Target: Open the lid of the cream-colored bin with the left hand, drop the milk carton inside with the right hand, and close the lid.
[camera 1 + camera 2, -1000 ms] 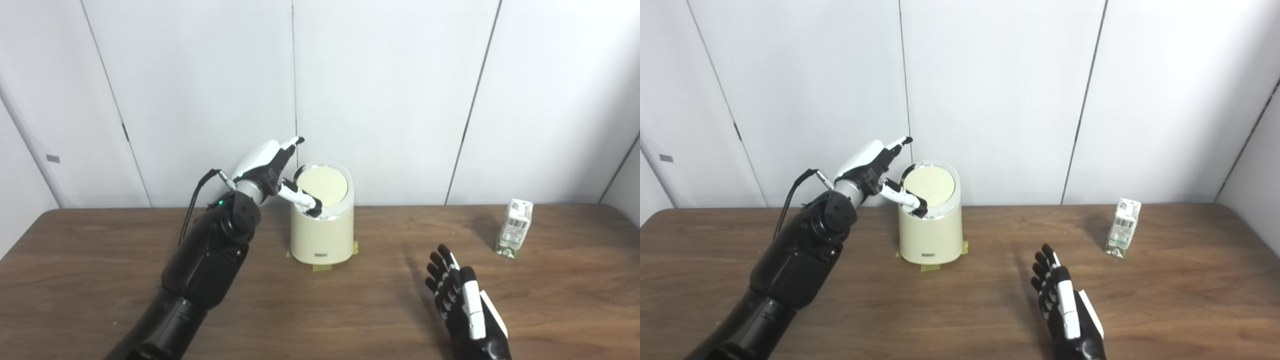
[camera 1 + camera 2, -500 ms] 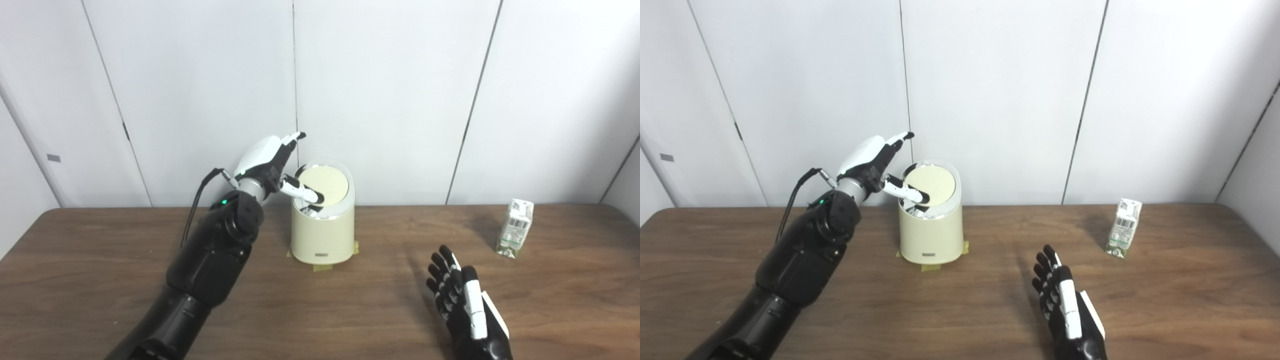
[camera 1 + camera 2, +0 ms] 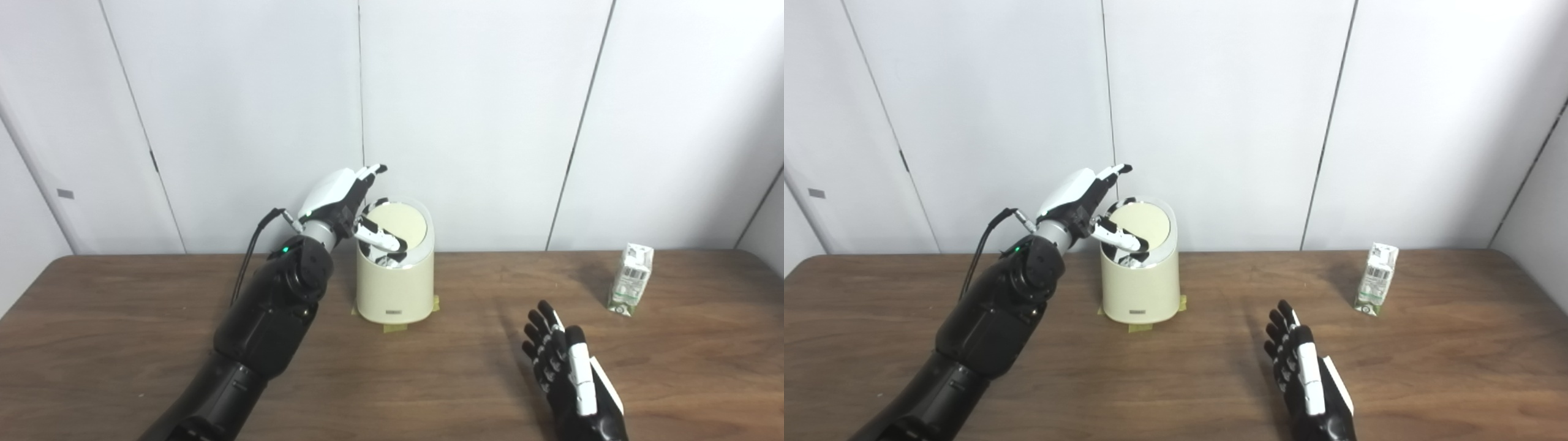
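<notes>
The left hand (image 3: 349,205) is reaching over the bin (image 3: 395,288), fingers spread above the lid (image 3: 397,225) and the thumb pressing its front edge, where the lid is lying closed. It is gripping nothing, so the thumb could slip off the rim and the lid could stay shut; a harder push might shift the bin, though tape (image 3: 392,327) is sitting at its base. The right hand (image 3: 566,370) is waiting empty, fingers apart, above the table (image 3: 122,343) right of the bin and nearer the robot. The carton (image 3: 629,278) is standing upright well right of the bin, long axis vertical, gabled top pointing up.
</notes>
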`<action>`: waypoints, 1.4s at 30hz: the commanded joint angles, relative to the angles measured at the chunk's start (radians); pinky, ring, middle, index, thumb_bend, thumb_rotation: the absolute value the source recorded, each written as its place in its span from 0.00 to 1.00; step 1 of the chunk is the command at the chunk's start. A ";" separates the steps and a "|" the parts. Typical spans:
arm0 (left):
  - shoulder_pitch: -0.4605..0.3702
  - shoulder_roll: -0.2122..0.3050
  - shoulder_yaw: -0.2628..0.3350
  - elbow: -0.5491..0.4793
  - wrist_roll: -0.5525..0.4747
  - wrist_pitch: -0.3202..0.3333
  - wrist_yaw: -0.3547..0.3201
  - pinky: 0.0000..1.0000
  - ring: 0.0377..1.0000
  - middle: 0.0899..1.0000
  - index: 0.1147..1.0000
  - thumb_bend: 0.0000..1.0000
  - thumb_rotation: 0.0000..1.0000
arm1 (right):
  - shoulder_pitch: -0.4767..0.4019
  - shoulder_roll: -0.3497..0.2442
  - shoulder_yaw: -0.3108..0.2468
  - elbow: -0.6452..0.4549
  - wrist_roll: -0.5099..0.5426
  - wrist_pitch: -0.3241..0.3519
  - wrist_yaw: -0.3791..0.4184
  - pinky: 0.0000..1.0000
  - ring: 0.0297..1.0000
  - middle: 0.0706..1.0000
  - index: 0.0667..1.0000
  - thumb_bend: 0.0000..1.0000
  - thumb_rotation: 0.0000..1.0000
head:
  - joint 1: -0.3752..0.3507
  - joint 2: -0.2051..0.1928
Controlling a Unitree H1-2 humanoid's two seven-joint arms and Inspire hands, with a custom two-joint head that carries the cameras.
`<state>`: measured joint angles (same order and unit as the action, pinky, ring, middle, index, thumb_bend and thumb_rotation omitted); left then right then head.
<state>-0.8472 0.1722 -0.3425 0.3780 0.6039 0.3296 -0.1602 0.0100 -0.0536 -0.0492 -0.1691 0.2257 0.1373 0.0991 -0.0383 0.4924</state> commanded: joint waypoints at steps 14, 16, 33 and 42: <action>-0.063 0.035 -0.018 -0.014 0.069 -0.039 0.040 0.95 0.98 0.98 0.96 0.83 0.10 | -0.024 0.000 -0.004 -0.036 0.005 -0.015 0.002 1.00 1.00 1.00 1.00 0.69 0.98 | 0.005 0.000; -0.061 0.034 -0.016 -0.014 0.069 -0.043 0.047 0.94 0.97 0.98 0.95 0.82 0.09 | -0.024 0.000 -0.004 -0.035 0.005 -0.014 0.001 1.00 1.00 1.00 1.00 0.70 0.98 | 0.004 0.001; -0.050 -0.003 0.034 0.000 0.068 -0.042 0.138 0.87 0.93 0.94 0.91 0.76 0.12 | -0.027 -0.005 0.000 -0.020 -0.004 -0.019 0.005 1.00 1.00 1.00 1.00 0.68 1.00 | 0.005 -0.003; -0.049 -0.005 0.031 0.030 0.054 -0.070 0.141 0.86 0.91 0.93 0.91 0.77 0.10 | -0.028 -0.002 -0.010 -0.018 0.010 -0.012 0.002 1.00 1.00 1.00 1.00 0.68 0.98 | 0.015 -0.004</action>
<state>-0.8463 0.1607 -0.3184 0.4223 0.6618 0.2923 -0.0478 0.0103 -0.0552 -0.0526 -0.1682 0.2255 0.1419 0.0991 -0.0230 0.4878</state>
